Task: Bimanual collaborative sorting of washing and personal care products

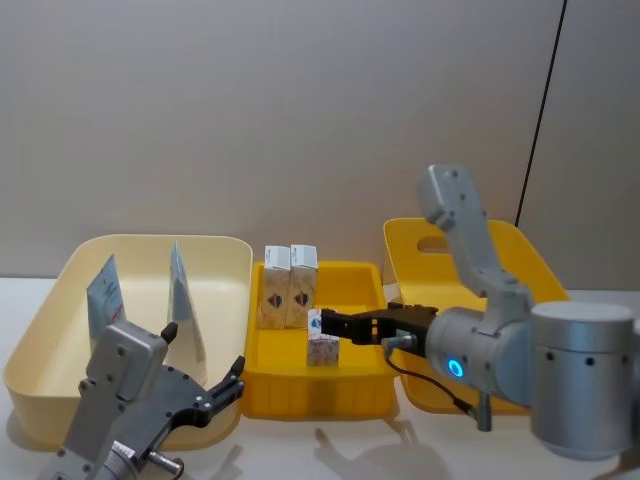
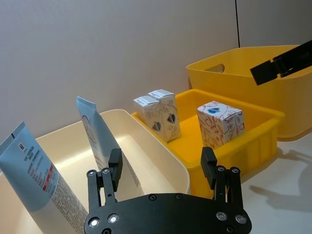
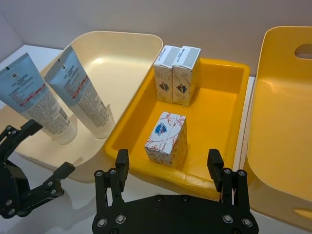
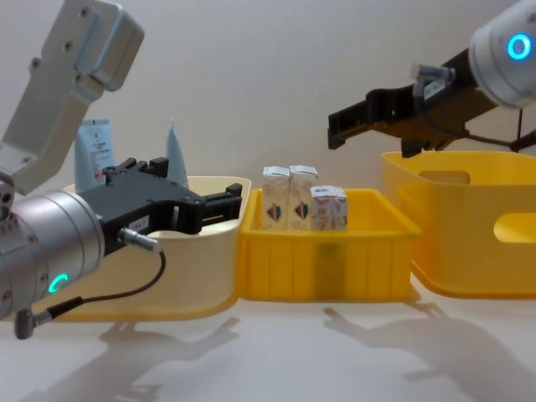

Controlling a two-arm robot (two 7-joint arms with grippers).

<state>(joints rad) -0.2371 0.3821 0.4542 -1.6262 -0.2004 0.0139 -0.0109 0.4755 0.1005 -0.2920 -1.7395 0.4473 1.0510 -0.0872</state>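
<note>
Head view: right gripper (image 1: 326,327) is held spread above the front carton (image 1: 322,351) in the tray (image 1: 320,397); left gripper (image 1: 203,350) is spread at the tub's (image 1: 40,340) front-right corner.

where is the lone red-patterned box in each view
head view: red-patterned box at centre, in the yellow tray.
chest view: box just right of centre, above the tray wall.
left wrist view: box mid-tray, standing alone.
right wrist view: box mid-tray, nearest the camera.
shared landmark: twin boxes near it.
</note>
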